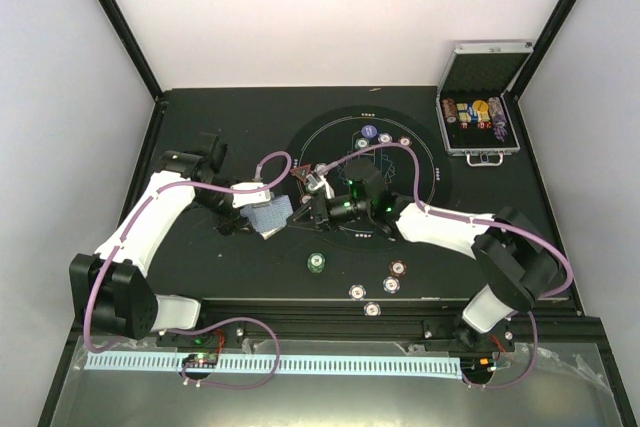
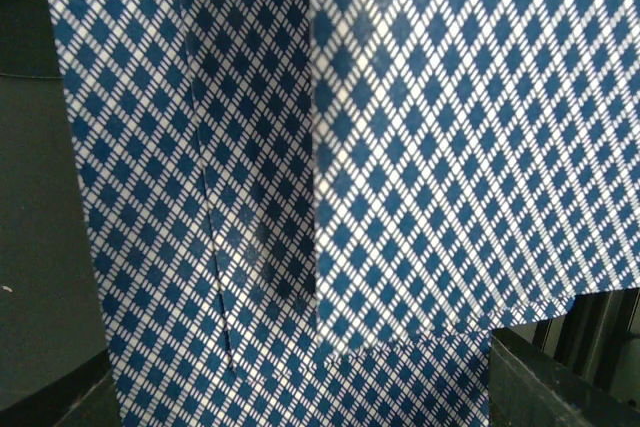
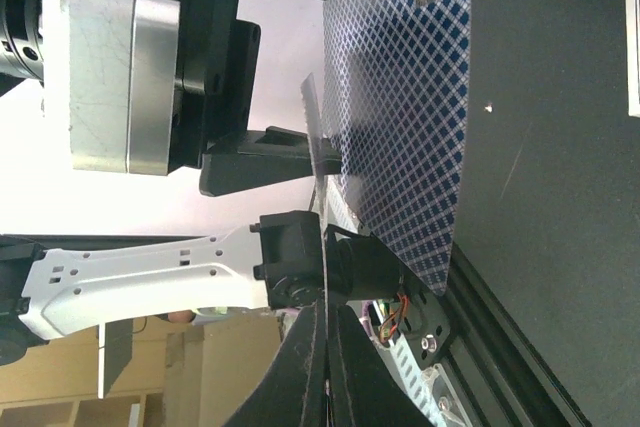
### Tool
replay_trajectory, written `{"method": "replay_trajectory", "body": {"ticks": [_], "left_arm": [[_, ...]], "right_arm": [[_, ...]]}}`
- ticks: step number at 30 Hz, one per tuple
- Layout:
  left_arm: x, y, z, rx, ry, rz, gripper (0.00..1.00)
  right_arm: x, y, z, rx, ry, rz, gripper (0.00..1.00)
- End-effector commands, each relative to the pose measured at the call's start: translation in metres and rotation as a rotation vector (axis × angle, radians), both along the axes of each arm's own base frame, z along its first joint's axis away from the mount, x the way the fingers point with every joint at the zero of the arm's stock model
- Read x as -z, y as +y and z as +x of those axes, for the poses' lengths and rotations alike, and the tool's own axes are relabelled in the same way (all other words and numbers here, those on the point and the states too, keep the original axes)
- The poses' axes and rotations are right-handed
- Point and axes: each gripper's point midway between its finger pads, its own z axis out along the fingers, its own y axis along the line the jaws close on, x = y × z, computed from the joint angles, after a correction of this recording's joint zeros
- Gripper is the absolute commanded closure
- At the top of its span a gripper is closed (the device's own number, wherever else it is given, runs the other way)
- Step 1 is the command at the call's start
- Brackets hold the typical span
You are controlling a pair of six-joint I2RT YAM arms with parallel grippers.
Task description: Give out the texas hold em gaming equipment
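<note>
Blue-checked playing cards [image 1: 268, 218] are pinched in the left gripper [image 1: 258, 209], over the black table [image 1: 200, 257], left of centre.
Just beside them, the right gripper [image 1: 303, 215] has its fingers pressed together; a green chip [image 1: 317, 262] lies nearer the bases.

Matt black, gloss white, bare metal

The playing cards [image 2: 400, 147] look like smooth coated paper, with a slight sheen over the blue-and-white diamond print. The table [image 1: 200, 257] is a dull, matt black sheet. The case [image 1: 486, 62] is bright silver metal. The arm shells [image 1: 150, 217] are smooth, glossy white plastic, and the wrist block [image 3: 100, 77] is brushed bare metal, finely scratched. The poker chips [image 1: 316, 262] look like hard plastic.
</note>
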Motion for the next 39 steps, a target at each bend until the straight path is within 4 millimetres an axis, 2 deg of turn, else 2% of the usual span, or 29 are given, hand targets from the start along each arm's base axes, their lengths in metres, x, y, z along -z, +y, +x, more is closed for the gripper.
{"method": "replay_trajectory", "body": {"ticks": [1, 8, 12, 16, 20, 24, 31, 32, 33, 39], "left_arm": [[-0.011, -0.003, 0.008, 0.0, -0.019, -0.025, 0.98], [-0.013, -0.001, 0.008, -0.002, -0.009, -0.027, 0.98], [-0.013, 0.001, 0.007, -0.003, -0.003, -0.028, 0.98], [-0.013, 0.001, 0.005, -0.003, 0.0, -0.03, 0.98], [-0.015, 0.001, 0.005, -0.001, -0.003, -0.034, 0.98], [-0.015, 0.0, 0.004, 0.0, 0.002, -0.037, 0.98], [-0.017, 0.002, 0.004, -0.003, -0.003, -0.031, 0.98], [-0.017, 0.002, 0.004, -0.003, -0.004, -0.032, 0.99], [-0.017, 0.002, 0.004, -0.004, -0.005, -0.032, 0.98], [-0.018, 0.003, 0.003, -0.006, -0.005, -0.029, 0.98]], "right_arm": [[-0.019, -0.001, -0.008, -0.021, -0.032, 0.066, 0.99], [-0.031, -0.008, -0.008, -0.018, -0.059, 0.08, 0.99], [-0.036, -0.025, 0.01, 0.027, -0.082, 0.054, 0.99], [-0.03, -0.051, 0.04, 0.083, -0.081, 0.01, 0.99], [-0.021, -0.069, 0.074, 0.117, -0.086, -0.031, 0.99], [-0.007, -0.072, 0.117, 0.138, -0.076, -0.071, 0.99], [0.039, -0.044, 0.21, 0.171, -0.035, -0.206, 0.99], [0.055, -0.04, 0.221, 0.173, -0.007, -0.232, 0.99], [0.059, -0.035, 0.233, 0.18, -0.01, -0.237, 0.99], [0.091, -0.016, 0.283, 0.217, 0.023, -0.276, 0.99]]}}
